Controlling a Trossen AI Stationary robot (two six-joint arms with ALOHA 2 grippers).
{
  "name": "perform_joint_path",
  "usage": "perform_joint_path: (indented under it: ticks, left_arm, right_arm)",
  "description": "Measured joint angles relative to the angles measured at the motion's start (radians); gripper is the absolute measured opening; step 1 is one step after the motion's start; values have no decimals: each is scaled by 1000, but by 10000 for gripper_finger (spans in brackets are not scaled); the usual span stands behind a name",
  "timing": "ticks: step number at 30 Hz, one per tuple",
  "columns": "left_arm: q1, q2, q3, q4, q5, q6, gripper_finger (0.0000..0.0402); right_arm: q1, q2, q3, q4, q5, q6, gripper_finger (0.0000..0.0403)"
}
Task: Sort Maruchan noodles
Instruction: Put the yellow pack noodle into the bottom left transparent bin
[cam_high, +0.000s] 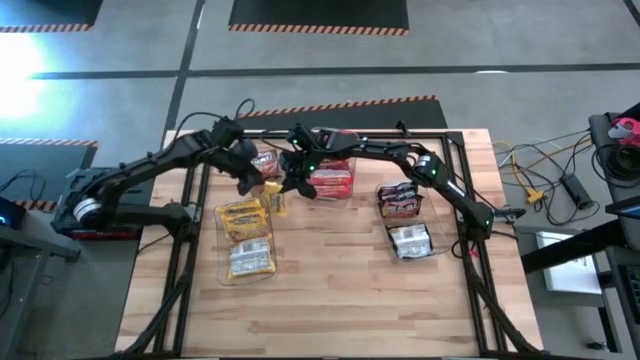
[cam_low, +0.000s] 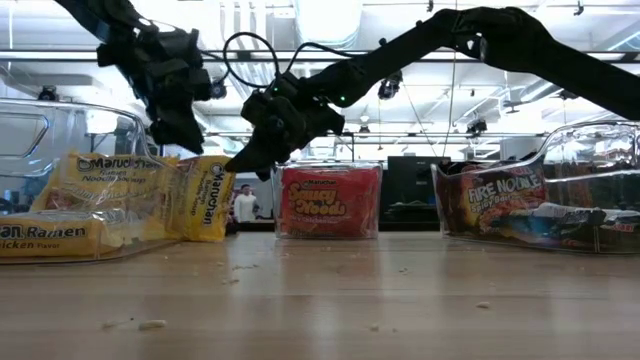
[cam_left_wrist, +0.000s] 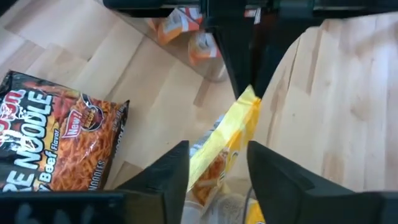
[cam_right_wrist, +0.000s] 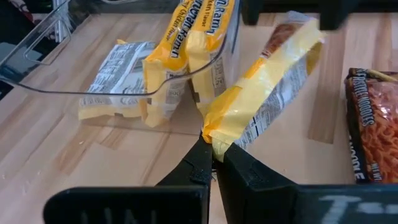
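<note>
sorting status, judged from the layout: well advanced, not finished.

- yellow noodle packets (cam_high: 246, 222): several lie in the clear bin (cam_high: 262, 270) on the left side of the counter (cam_high: 330, 310), the front one pale back up.
- dark "fire noodle" packets (cam_high: 400, 201): grouped in the clear bin on the right (cam_high: 432, 252), with a pale-backed packet (cam_high: 410, 241) lying nearer the front.
- red packets (cam_high: 331, 180): collected in a clear bin at the back middle; in the low view the red label faces forward.
- loose packets at the back left (cam_high: 265, 162): orange-red, lying under the left arm; whether they are in a bin i cannot tell.
- yellow packet in transit (cam_high: 274, 197): held on edge just beside the left bin, between the two arms. right end effector (cam_right_wrist: 212, 163) is closed, pinching one corner of it. left end effector (cam_left_wrist: 217, 165) straddles the opposite end with fingers parted, so it looks like a handover or release rather than a double grip.

remaining, as a judgement: this one yellow packet has to go into the left bin, and the back-left packets may still need a home.

surface: pale wooden butcher-block counter, a few crumbs near the front edge, black metal frame around it.

room: grey concrete floor with striped hazard tape (cam_high: 340, 103), cables (cam_high: 540, 160) to the right, an open workshop hall with ceiling lights behind, and a person (cam_low: 244, 206) standing far off.
</note>
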Motion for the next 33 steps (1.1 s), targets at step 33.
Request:
perform_joint_path:
  ticks: [33]
  left_arm:
    - [-34,92,0,19,52,242,187]
  right_arm:
    - [39,1,-1,0,50,-189,8]
